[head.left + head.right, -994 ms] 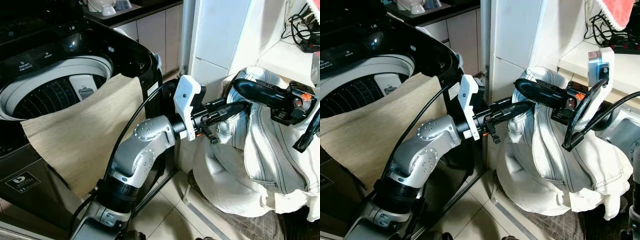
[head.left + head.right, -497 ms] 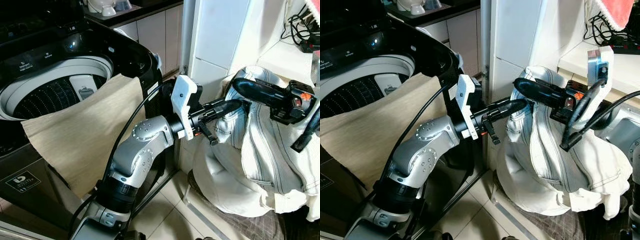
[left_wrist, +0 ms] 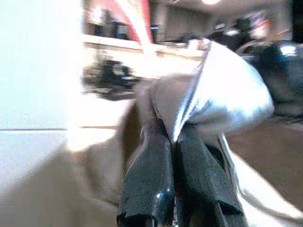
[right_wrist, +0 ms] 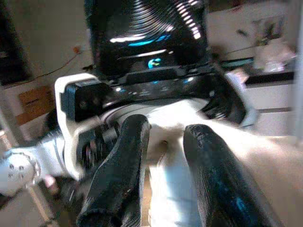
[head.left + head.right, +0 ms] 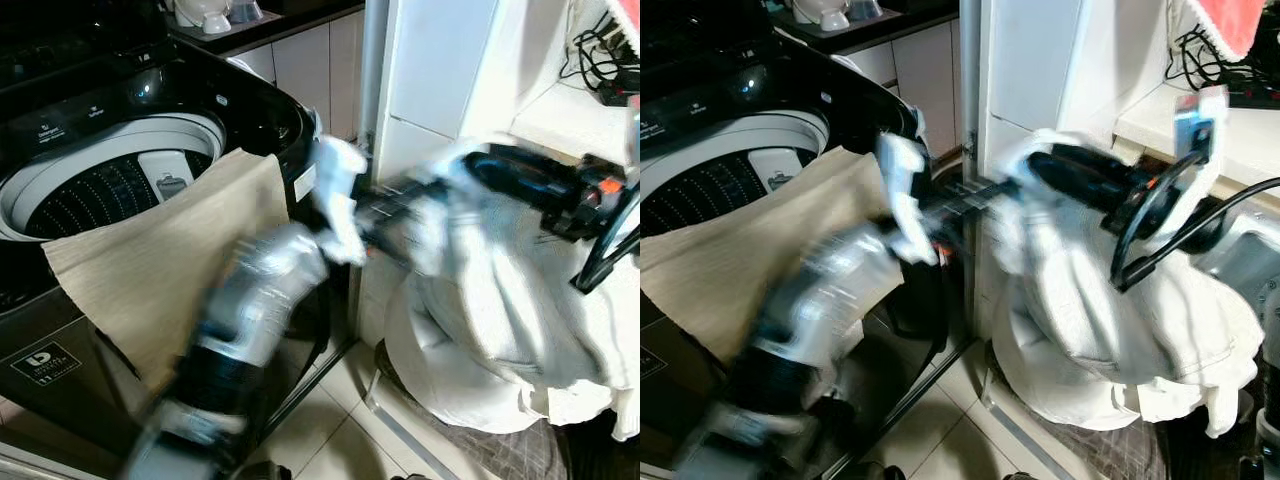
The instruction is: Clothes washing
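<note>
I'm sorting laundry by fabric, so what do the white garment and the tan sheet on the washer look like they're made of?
White garment: seemingly heavy woven cotton, matte, bunching in thick folds. Tan sheet: probably a linen-like weave, matte, fine streaks along it, draped fairly flat over the washer's glossy black rim.

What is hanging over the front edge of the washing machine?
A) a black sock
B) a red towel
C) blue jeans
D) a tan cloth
D: a tan cloth lies draped over the front rim of the open washing machine, partly covering the drum opening.
</note>
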Motion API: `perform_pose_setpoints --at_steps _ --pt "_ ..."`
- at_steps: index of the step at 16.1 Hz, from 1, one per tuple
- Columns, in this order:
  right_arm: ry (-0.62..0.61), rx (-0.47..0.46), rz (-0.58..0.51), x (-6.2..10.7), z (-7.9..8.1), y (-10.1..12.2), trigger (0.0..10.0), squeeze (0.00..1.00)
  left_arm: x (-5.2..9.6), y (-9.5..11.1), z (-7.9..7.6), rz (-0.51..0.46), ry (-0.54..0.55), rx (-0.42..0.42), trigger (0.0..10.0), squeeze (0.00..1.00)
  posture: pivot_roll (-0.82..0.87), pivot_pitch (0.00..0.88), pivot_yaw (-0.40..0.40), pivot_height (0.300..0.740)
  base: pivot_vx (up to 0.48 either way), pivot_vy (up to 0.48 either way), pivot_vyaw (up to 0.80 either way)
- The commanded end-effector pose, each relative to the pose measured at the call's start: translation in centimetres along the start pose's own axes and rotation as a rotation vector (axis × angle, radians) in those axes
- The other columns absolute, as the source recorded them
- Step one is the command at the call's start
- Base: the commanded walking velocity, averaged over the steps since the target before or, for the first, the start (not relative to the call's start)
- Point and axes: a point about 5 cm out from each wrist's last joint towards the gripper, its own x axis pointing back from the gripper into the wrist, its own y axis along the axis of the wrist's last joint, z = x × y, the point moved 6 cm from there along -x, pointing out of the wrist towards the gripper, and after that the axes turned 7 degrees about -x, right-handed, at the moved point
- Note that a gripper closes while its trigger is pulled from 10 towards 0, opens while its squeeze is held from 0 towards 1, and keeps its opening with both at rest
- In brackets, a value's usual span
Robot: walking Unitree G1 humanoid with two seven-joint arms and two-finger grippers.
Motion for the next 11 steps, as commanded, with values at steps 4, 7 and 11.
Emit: perform_pose_setpoints --at_steps 4,7,11 --pt "0.003 0.049 -0.013 0.1 0.8 0.2 10.0 0.0 3.6 12.1 12.4 -0.128 0.423 -0.448 0.0 0.0 -0.08 0.0 0.058 0.74 0.0 0.0 0.0" --pt "-0.016 0.067 -0.008 -0.6 0.3 0.1 10.0 0.0 5.2 25.0 15.7 -0.331 0.698 -0.757 0.0 0.0 -0.07 0.0 0.061 0.74 0.0 0.0 0.0" --pt "-0.052 0.093 -0.004 -0.8 0.3 -0.3 10.0 0.0 5.6 29.4 15.6 -0.405 0.834 -1.006 0.0 0.0 -0.09 0.0 0.083 0.74 0.0 0.0 0.0"
